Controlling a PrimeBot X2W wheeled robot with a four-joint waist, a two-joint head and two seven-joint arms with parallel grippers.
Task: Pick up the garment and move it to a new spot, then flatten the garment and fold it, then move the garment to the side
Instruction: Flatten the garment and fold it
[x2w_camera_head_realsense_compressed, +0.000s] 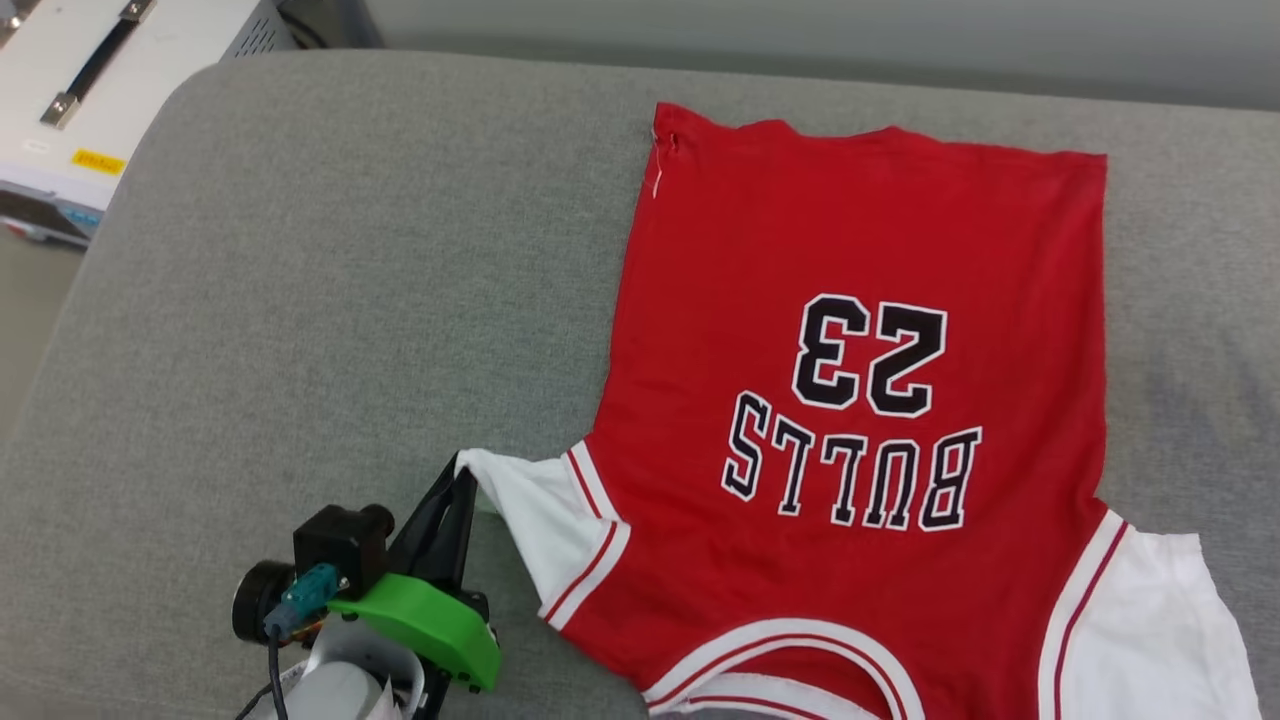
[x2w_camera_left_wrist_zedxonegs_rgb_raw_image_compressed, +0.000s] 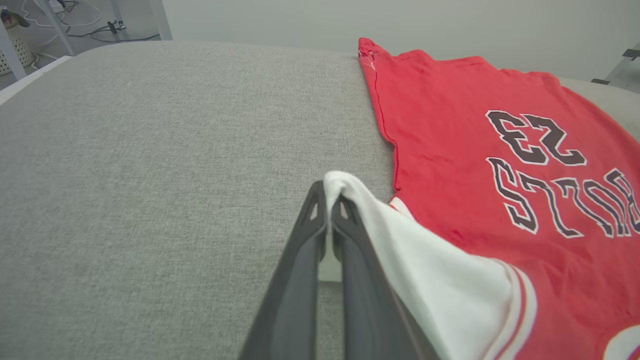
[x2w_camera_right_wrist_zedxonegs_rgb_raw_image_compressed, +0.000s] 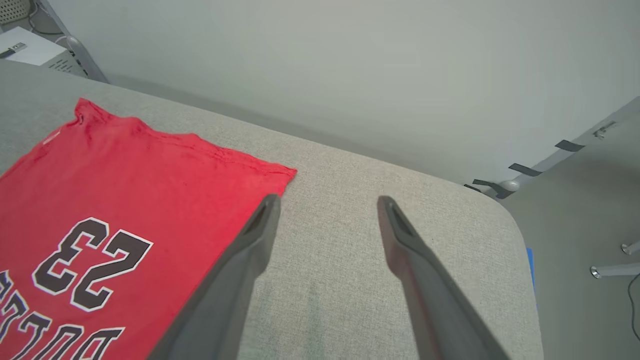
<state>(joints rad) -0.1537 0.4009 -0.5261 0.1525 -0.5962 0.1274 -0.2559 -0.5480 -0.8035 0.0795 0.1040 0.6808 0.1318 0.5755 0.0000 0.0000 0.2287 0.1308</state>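
The garment (x2w_camera_head_realsense_compressed: 860, 330), a red jersey T-shirt with white sleeves, lies spread flat on the grey cushioned surface (x2w_camera_head_realsense_compressed: 350, 300), its "BULLS 23" lettering facing up and upside down to me. My left gripper (x2w_camera_head_realsense_compressed: 462, 478) is shut on the tip of the garment's white left sleeve (x2w_camera_head_realsense_compressed: 530, 520), which it holds slightly raised. In the left wrist view the sleeve cloth (x2w_camera_left_wrist_zedxonegs_rgb_raw_image_compressed: 440, 290) drapes over the closed left gripper (x2w_camera_left_wrist_zedxonegs_rgb_raw_image_compressed: 327, 197). My right gripper (x2w_camera_right_wrist_zedxonegs_rgb_raw_image_compressed: 327, 205) stands open above the grey surface, just right of the garment's (x2w_camera_right_wrist_zedxonegs_rgb_raw_image_compressed: 115, 190) hem corner, with nothing between its fingers.
A white equipment case (x2w_camera_head_realsense_compressed: 90, 90) with a black handle stands beyond the surface's far left corner. The surface's rounded right corner (x2w_camera_right_wrist_zedxonegs_rgb_raw_image_compressed: 500, 215) drops to the floor, where metal legs (x2w_camera_right_wrist_zedxonegs_rgb_raw_image_compressed: 610, 270) stand. Bare grey cushion lies left of the garment.
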